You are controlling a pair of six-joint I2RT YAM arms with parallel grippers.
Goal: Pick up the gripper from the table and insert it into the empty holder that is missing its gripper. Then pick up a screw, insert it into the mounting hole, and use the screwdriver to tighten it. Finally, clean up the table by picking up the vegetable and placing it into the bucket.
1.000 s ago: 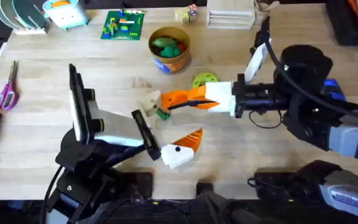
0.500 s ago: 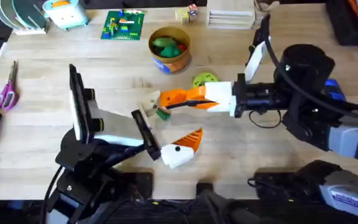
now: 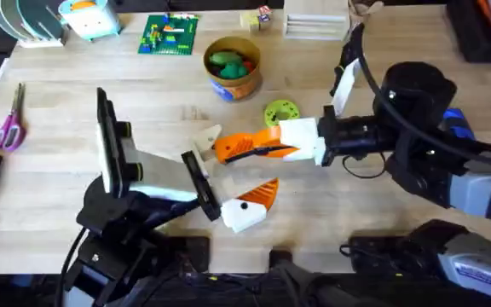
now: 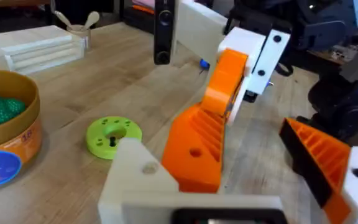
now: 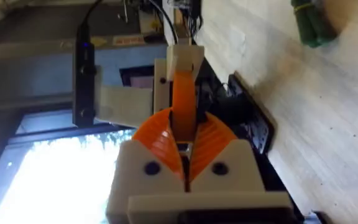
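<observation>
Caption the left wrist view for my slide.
Right gripper presses an orange fingertip against the left arm's bare white holder.

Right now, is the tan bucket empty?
No, the bucket near the table's far side already holds green toy pieces, seen from overhead.

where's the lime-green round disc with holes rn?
Overhead: the lime-green round disc with holes lies on the table right of centre, just below-right of the tan round bucket, above the right gripper.
</observation>
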